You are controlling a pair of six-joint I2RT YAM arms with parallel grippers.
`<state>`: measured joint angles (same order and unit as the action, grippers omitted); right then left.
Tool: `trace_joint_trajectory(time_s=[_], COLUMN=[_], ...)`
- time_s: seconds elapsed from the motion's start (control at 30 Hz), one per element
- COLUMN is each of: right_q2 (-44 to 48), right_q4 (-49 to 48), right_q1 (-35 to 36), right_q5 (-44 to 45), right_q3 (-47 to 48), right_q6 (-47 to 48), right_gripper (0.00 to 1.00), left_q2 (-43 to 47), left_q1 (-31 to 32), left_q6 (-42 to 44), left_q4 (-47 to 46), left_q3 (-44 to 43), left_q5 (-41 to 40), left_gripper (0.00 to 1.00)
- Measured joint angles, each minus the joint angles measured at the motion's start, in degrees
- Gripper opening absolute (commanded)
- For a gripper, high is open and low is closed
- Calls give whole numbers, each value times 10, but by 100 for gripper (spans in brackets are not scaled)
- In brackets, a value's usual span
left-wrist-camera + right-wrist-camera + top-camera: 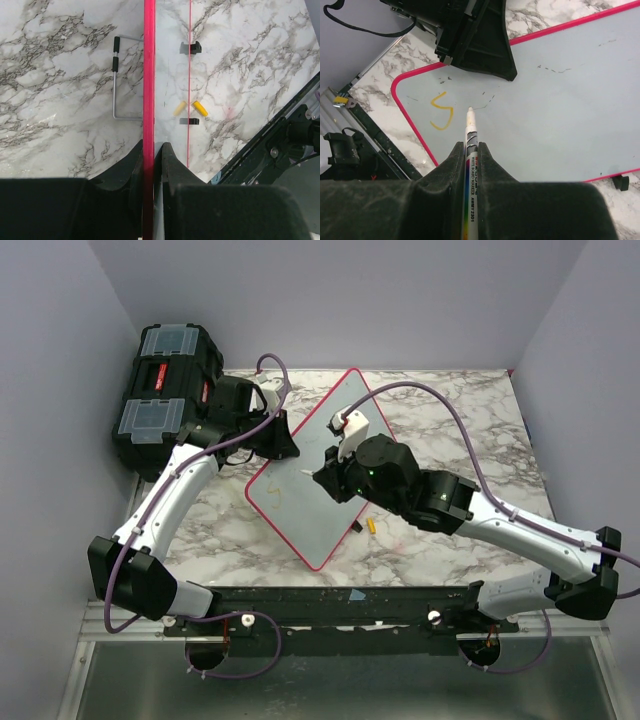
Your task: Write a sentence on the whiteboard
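As left pincer point(148, 147) grips whiteboard point(560, 110) and right pincer point(470, 146) marker point(470, 127), one yellow curl point(441, 114) shows.

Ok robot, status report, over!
Left gripper shut on whiteboard edge. Right gripper shut on whiteboard marker, tip over board. Sentence: one yellow letter so far. Yellow cap lies off board, nothing blocking.

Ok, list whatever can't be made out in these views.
- Top view: the right gripper covers the middle of the whiteboard; the writing is too small to read.
- Left wrist view: the board is edge-on, its face unreadable.
- Right wrist view: whether the marker tip touches the board; the board's far end is cut off.
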<state>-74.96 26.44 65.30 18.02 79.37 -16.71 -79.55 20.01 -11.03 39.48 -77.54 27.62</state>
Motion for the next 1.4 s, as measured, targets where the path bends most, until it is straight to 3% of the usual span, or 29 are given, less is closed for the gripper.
trace_joint_trajectory(time_s=[0.47,1.4], right_q2=[-67,-107], right_q4=[-40,-80], right_q1=[0,0], right_q5=[-31,-55], right_q3=[3,3], right_q6=[76,93], right_gripper=[1,1], left_q2=[-3,-14], left_q1=[0,2], left_q6=[4,10], left_q4=[12,31], left_q3=[-10,-27], left_q5=[-2,-2], left_gripper=[0,0])
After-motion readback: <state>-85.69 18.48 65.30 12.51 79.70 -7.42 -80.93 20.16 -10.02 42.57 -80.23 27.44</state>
